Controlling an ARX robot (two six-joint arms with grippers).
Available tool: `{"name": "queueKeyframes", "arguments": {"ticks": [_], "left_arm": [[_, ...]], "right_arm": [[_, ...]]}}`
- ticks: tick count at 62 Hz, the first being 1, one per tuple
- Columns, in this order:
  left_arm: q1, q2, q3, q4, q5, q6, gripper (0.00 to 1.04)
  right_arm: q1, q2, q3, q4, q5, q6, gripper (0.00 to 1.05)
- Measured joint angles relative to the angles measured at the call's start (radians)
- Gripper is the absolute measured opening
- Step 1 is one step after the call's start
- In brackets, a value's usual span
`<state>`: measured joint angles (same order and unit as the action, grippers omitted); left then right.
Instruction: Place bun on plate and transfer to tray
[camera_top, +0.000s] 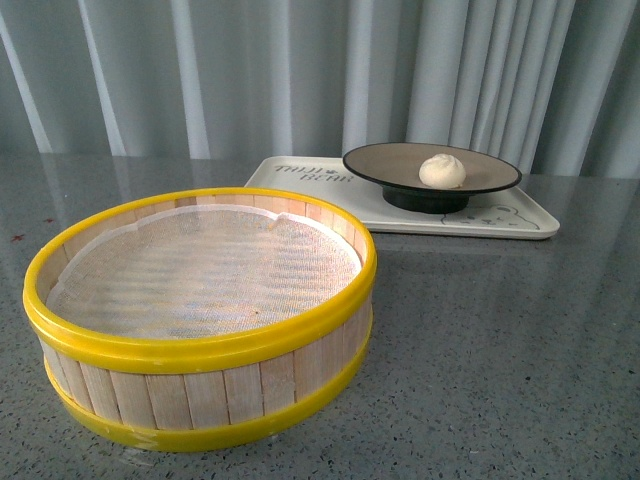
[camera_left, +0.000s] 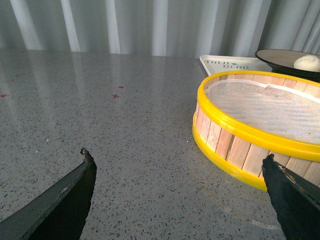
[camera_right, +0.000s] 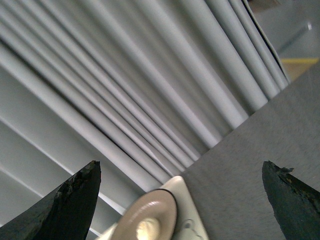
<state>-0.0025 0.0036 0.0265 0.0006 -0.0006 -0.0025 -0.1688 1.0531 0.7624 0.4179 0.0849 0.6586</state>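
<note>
the left gripper (camera_left: 177, 157) stands wide apart, its two dark fingers (camera_left: 65, 195) spread to either side of bare speckled grey tabletop (camera_left: 125, 150), holding nothing and touching nothing; one fingertip sits just in front of the wall of the yellow-rimmed wooden steamer basket (camera_left: 250, 135), though whether it touches cannot be told. the right gripper (camera_right: 180, 170) is likewise spread wide, its fingers (camera_right: 70, 200) empty, with pleated grey curtain (camera_right: 125, 75) filling most of what lies between them and the plate seen small and blurred beyond. in the front view neither arm shows. the bun (camera_top: 442, 170) sits on the plate (camera_top: 380, 160), a little toward the right of the tan inside, resting upright. the plate stands on the tray (camera_top: 520, 218), its dark foot on the tray's flat surface, with lettering showing on the tray's left part and a faint bear drawing at its right. the tray lies at the back of the table, behind and to the right of the steamer basket, which holds only a white mesh liner (camera_top: 200, 265).
</note>
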Motion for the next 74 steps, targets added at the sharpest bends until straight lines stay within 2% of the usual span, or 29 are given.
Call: {"name": "queueKeyframes", "arguments": {"ticks": [5, 6, 11, 18, 19, 23, 27, 35, 49, 54, 65, 70, 74], "left_arm": [[0.0, 0.0, 0.0, 0.0, 0.0, 0.0, 0.98], [0.0, 0.0, 0.0, 0.0, 0.0, 0.0, 0.98], [0.0, 0.0, 0.0, 0.0, 0.0, 0.0, 0.98], [0.0, 0.0, 0.0, 0.0, 0.0, 0.0, 0.98], [0.0, 0.0, 0.0, 0.0, 0.0, 0.0, 0.98], [0.0, 0.0, 0.0, 0.0, 0.0, 0.0, 0.98], [0.0, 0.0, 0.0, 0.0, 0.0, 0.0, 0.98], [0.0, 0.0, 0.0, 0.0, 0.0, 0.0, 0.98], [0.0, 0.0, 0.0, 0.0, 0.0, 0.0, 0.98], [0.0, 0.0, 0.0, 0.0, 0.0, 0.0, 0.98], [0.0, 0.0, 0.0, 0.0, 0.0, 0.0, 0.98], [0.0, 0.0, 0.0, 0.0, 0.0, 0.0, 0.98], [0.0, 0.0, 0.0, 0.0, 0.0, 0.0, 0.98]], "right_arm": [[-0.004, -0.069, -0.135, 0.125, -0.007, -0.207, 0.96], [-0.012, -0.094, -0.189, 0.175, -0.019, -0.304, 0.96], [-0.055, -0.141, -0.346, 0.298, -0.042, -0.524, 0.96], [-0.138, -0.085, -0.507, 0.46, -0.069, -0.695, 0.96], [-0.154, -0.071, -0.523, 0.47, -0.096, -0.705, 0.95], [-0.203, -0.059, -0.56, 0.394, -0.327, -0.686, 0.82], [-0.187, -0.074, -0.602, 0.388, -0.405, -0.678, 0.71], [-0.101, -0.204, -0.664, 0.316, -0.342, -0.67, 0.41], [-0.015, -0.348, -0.712, 0.224, -0.259, -0.669, 0.02], [0.011, -0.372, -0.745, 0.247, -0.237, -0.669, 0.02], [0.054, -0.482, -0.757, 0.141, -0.191, -0.669, 0.02], [0.129, -0.547, -0.757, 0.082, -0.097, -0.668, 0.02], [0.158, -0.582, -0.758, 0.049, -0.094, -0.668, 0.02]]}}
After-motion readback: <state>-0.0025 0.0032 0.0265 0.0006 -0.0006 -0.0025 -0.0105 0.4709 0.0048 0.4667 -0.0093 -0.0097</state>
